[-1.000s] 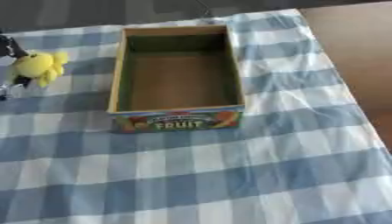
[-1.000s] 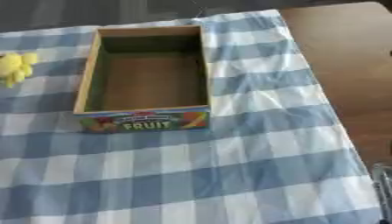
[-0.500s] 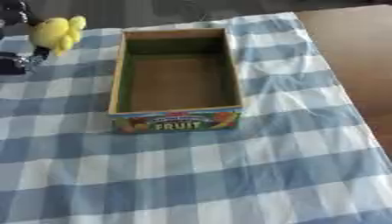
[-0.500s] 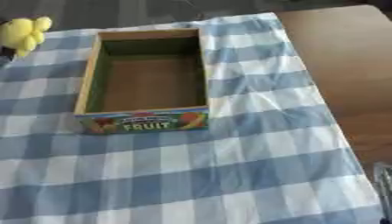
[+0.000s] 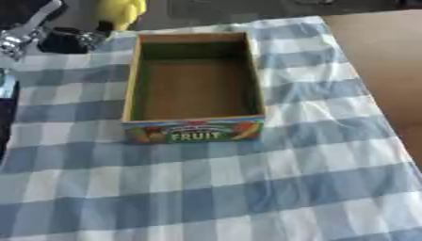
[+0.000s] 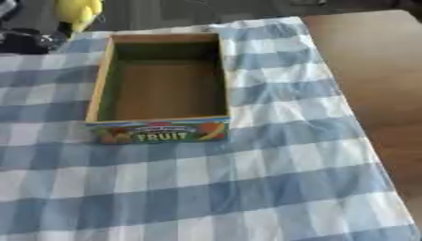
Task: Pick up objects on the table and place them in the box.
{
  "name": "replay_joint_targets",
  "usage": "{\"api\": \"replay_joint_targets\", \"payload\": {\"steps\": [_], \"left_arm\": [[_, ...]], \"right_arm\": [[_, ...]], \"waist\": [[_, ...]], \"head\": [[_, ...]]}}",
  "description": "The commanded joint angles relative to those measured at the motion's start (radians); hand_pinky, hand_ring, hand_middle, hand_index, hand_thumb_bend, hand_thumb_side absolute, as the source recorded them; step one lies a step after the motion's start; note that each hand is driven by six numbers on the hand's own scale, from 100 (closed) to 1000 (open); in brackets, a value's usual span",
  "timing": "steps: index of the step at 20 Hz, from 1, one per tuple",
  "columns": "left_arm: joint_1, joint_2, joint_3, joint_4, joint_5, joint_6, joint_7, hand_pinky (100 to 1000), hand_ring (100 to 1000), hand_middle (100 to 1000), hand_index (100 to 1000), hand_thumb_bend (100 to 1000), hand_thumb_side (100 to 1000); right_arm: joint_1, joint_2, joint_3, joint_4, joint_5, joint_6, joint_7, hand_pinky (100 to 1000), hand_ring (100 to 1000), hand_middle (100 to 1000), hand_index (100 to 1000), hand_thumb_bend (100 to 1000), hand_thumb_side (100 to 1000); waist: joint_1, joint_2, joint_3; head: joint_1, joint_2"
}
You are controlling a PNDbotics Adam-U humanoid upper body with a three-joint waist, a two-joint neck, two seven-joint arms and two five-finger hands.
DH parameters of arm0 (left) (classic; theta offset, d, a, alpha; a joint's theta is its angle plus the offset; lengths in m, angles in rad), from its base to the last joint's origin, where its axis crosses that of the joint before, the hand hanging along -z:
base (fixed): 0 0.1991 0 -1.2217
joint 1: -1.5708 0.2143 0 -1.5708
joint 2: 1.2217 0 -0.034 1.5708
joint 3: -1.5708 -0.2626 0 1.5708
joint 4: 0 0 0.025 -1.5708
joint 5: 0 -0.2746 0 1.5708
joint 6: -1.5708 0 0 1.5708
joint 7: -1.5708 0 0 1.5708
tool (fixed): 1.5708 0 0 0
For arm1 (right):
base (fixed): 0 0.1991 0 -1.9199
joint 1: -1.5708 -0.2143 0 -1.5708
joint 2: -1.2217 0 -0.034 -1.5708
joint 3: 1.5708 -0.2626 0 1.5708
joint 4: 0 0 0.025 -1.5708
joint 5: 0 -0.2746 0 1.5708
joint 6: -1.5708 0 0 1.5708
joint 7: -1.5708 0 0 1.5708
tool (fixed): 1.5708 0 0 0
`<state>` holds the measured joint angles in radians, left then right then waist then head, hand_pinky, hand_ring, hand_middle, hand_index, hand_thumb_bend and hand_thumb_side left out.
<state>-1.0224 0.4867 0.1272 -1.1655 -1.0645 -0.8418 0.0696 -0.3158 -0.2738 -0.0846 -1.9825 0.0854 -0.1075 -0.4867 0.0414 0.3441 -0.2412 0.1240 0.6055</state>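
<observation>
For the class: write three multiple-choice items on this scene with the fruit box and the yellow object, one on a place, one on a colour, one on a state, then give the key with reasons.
1. Where is the yellow object?
A. inside the box
B. at the upper left, past the box's far left corner
C. on the bare wooden table

2. What colours is the cloth?
A. red and white
B. green and yellow
C. blue and white

3. What state is the box in?
A. open and empty
B. closed
C. full of fruit

Key: B, the yellow shape shows above the far rim; C, the checks are blue and white; A, only its bare floor shows.
</observation>
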Motion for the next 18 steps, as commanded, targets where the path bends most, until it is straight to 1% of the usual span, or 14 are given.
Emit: {"api": "replay_joint_targets", "payload": {"steps": [1, 6, 9, 11, 13, 14, 16, 18], "left_arm": [[-0.032, -0.013, 0.0, -0.02, -0.049, 0.004, 0.0, 538, 550, 465, 502, 100, 323], [-0.031, -0.032, -0.009, 0.01, -0.146, -0.018, 0.001, 563, 560, 472, 507, 100, 298], [-0.029, -0.038, -0.021, 0.028, -0.223, -0.048, 0.002, 586, 574, 483, 517, 100, 282], [-0.029, -0.043, -0.042, 0.027, -0.274, -0.061, 0.016, 613, 587, 484, 524, 100, 275], [-0.028, -0.046, -0.071, 0.02, -0.326, -0.064, 0.043, 640, 602, 491, 531, 100, 248], [-0.027, -0.047, -0.088, 0.018, -0.359, -0.065, 0.056, 672, 627, 514, 556, 100, 224], [-0.026, -0.051, -0.115, 0.024, -0.435, -0.065, 0.076, 704, 657, 531, 584, 100, 208], [-0.024, -0.057, -0.134, 0.039, -0.515, -0.065, 0.102, 718, 675, 548, 605, 100, 199]], "right_arm": [[-0.015, -0.005, 0.001, -0.018, -0.009, -0.009, 0.0, 1000, 893, 564, 844, 100, 724], [-0.019, 0.0, 0.002, -0.018, -0.012, -0.014, -0.001, 1000, 893, 564, 844, 100, 724], [-0.02, 0.003, 0.003, -0.018, -0.013, -0.013, -0.001, 1000, 894, 563, 844, 100, 725], [-0.018, 0.005, 0.003, -0.018, -0.014, -0.011, -0.002, 1000, 895, 563, 844, 100, 726], [-0.018, 0.005, 0.003, -0.018, -0.013, -0.01, -0.002, 1000, 895, 563, 844, 100, 726], [-0.018, 0.005, 0.002, -0.018, -0.013, -0.01, -0.003, 1000, 895, 563, 843, 100, 726], [-0.02, 0.005, 0.001, -0.018, -0.013, -0.011, -0.006, 1000, 894, 563, 843, 100, 726], [-0.022, 0.005, 0.002, -0.018, -0.014, -0.014, -0.008, 1000, 894, 563, 842, 100, 726]], "waist": [[-0.001, -0.016, -0.009], [0.002, -0.01, -0.029], [0.004, -0.008, -0.038], [0.006, -0.007, -0.04], [0.008, -0.006, -0.042], [0.008, -0.006, -0.044], [0.009, -0.006, -0.047], [0.01, -0.006, -0.051]], "head": [[0.02, -0.011], [0.031, -0.011], [0.034, -0.012], [0.034, -0.011], [0.035, -0.01], [0.034, -0.009], [0.035, -0.009], [0.035, -0.008]]}}
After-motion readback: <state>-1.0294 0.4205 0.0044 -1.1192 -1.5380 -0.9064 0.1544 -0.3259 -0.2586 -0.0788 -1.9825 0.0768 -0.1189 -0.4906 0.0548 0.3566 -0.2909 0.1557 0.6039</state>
